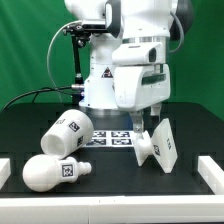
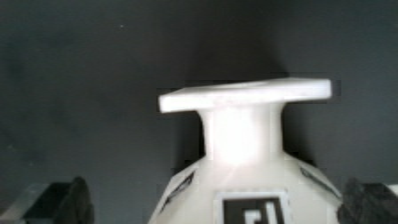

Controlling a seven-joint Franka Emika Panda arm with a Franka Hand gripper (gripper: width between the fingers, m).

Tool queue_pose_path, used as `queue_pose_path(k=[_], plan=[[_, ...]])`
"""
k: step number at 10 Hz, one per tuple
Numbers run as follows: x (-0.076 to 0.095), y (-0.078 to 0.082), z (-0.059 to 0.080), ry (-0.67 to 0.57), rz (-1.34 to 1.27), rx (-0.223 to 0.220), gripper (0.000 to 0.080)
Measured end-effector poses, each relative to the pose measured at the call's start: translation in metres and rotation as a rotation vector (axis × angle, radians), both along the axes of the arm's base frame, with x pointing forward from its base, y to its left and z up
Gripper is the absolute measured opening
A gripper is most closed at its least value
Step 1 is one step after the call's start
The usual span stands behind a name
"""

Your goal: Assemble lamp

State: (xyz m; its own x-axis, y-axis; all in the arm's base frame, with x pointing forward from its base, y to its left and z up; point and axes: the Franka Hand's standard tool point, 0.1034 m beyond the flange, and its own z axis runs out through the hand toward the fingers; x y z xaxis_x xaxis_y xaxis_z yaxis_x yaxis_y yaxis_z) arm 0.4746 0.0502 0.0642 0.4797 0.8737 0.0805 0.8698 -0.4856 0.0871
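Observation:
The lamp base [image 1: 160, 146] lies tipped on edge at the exterior view's right, its square plate leaning and its tags showing. My gripper [image 1: 151, 122] hangs right over its upper edge. In the wrist view the base [image 2: 240, 130] fills the middle, with a flat end, a narrow neck and a wider tagged part between my dark fingers [image 2: 63, 203]. The fingers stand wide apart on either side, so my gripper [image 2: 217, 208] is open around it. The cup-like shade [image 1: 68, 131] lies on its side at the left. The rounded bulb [image 1: 53, 171] lies in front of it.
The marker board [image 1: 112, 139] lies flat on the black table between the shade and the base. White blocks [image 1: 210, 170] stand at the table's front corners. The robot's white body [image 1: 105, 80] and black cables stand behind.

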Motion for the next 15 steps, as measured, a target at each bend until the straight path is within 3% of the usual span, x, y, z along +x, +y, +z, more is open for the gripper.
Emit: queue_pose_path(k=[6,9,10,11,12,15], plan=[[-0.006,0.008,-0.039,-0.008,0.012,0.023,0.0699],[-0.007,0.008,-0.040,-0.007,0.011,0.023,0.0677],[-0.007,0.007,-0.040,-0.007,0.011,0.023,0.0488],[-0.007,0.007,-0.040,-0.006,0.011,0.023,0.0488],[-0.007,0.007,-0.040,-0.007,0.011,0.023,0.0307],[-0.007,0.007,-0.040,-0.007,0.011,0.023,0.0308]])
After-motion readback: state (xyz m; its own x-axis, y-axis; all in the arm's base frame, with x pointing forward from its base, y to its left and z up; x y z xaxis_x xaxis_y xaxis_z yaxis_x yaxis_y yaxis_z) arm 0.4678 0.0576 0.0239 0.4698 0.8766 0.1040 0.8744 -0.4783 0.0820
